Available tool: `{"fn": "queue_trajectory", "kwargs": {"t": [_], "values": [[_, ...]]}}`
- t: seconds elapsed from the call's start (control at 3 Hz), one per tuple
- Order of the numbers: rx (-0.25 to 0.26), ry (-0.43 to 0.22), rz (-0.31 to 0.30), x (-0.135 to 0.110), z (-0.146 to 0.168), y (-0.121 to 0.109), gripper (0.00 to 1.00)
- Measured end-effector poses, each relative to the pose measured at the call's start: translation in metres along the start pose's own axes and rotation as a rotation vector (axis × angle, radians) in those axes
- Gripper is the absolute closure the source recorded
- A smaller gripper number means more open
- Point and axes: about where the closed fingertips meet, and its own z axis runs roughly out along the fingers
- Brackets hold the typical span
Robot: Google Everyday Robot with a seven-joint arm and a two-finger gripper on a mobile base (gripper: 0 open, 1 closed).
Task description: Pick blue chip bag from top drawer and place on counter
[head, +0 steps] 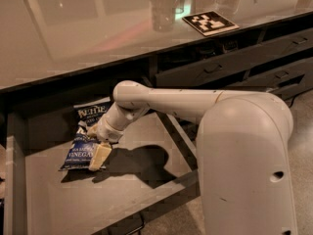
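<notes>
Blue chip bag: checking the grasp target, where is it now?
Camera view, left of picture: the blue chip bag lies on the top drawer floor, under the gripper, just nearer the camera than a second blue bag.

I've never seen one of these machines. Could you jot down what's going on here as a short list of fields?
Pincer: down inside the top drawer, at the blue chip bag
Blue chip bag: lying on the drawer floor, left part
Second blue bag: just behind it, toward the back
Counter: above the drawer, with a black-and-white tag on it
</notes>
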Motion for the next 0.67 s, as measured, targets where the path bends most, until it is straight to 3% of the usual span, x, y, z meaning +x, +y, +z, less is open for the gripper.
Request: {"fn": "queue_trajectory", "kwargs": {"t": [0.67], "values": [[0.000,0.000,0.000,-0.0079,-0.0087,0.0014,0.85]]}}
